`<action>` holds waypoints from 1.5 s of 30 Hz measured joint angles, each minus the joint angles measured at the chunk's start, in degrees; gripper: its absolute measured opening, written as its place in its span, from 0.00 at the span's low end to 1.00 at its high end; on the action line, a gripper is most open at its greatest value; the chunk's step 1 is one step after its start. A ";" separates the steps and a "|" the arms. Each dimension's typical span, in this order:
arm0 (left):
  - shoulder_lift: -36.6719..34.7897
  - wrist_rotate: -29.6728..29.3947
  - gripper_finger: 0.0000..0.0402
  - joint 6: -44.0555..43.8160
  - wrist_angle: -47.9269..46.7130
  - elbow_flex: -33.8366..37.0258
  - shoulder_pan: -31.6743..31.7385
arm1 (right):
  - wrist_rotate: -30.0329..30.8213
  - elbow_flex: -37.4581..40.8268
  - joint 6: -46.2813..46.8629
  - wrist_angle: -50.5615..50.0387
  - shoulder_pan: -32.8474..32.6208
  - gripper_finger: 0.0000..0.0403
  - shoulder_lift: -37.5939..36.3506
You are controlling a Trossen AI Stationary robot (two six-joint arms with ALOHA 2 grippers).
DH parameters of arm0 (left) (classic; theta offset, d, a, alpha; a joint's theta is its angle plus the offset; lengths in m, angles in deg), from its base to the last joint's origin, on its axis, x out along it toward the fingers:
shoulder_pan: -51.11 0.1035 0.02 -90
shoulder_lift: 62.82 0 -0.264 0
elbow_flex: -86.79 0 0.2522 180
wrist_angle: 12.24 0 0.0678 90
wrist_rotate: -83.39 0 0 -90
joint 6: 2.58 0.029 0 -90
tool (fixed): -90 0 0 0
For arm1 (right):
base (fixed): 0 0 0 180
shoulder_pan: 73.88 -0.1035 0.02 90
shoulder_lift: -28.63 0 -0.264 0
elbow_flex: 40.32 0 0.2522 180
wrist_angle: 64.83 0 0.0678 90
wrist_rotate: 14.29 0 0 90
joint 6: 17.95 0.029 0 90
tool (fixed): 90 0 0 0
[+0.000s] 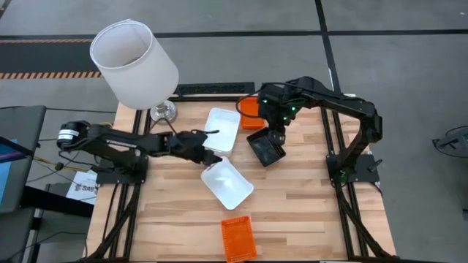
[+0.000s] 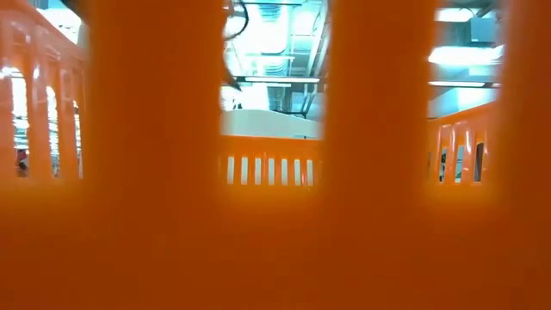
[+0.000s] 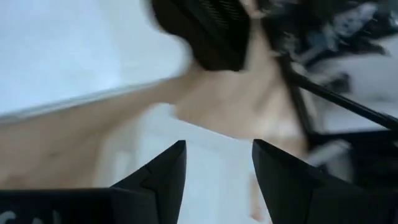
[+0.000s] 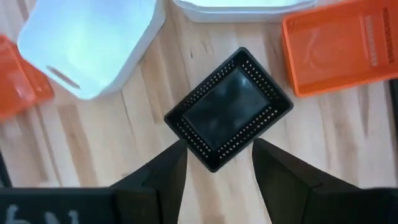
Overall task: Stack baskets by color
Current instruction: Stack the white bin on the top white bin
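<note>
A black mesh basket [image 1: 265, 148] rests on the table at mid right. My right gripper [image 4: 217, 142] hangs open above it, its fingers on either side of one corner [image 4: 213, 163] without visibly touching. Two white baskets lie on the table: one at the far middle [image 1: 223, 130], one turned askew in the middle [image 1: 228, 183]. My left gripper [image 1: 213, 157] is open at the askew basket's far left corner; whether it touches cannot be told. One orange basket [image 1: 252, 115] lies beside the right arm. Another [image 1: 239, 237] lies at the near edge.
A lamp with a large white shade [image 1: 134, 62] stands at the far left corner, its metal foot [image 1: 164, 112] close to the left arm. In the low view, the near orange basket [image 2: 275, 224] fills the picture. Bare wood [image 1: 307, 212] lies at the near right.
</note>
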 joint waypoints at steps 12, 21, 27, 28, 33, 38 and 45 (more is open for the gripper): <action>-15.48 9.66 0.43 -1.04 -21.03 -10.81 -0.30 | 5.18 10.58 32.07 27.84 -10.84 0.51 0.20; -28.89 -6.85 0.43 -1.07 -27.60 -13.01 -1.56 | 6.45 17.38 37.27 37.75 -15.69 0.51 9.94; -33.18 -10.75 0.43 -2.11 -32.66 -13.01 -1.80 | 6.45 17.38 36.41 39.85 -17.26 0.51 18.30; -33.35 -10.87 0.43 -2.17 -33.63 -12.92 -1.80 | 6.42 17.38 36.23 41.29 -17.24 0.51 19.55; -33.56 -10.90 0.43 -2.22 -34.50 -12.94 -1.89 | 6.44 17.16 34.86 40.94 -17.33 0.51 24.13; -32.94 -10.61 0.43 -2.28 -35.34 -12.89 -1.89 | 6.31 17.08 34.24 39.79 -17.78 0.46 27.13; -32.76 -10.46 0.43 -2.28 -35.63 -12.94 -1.89 | 6.62 16.90 35.06 39.97 -18.77 0.05 27.90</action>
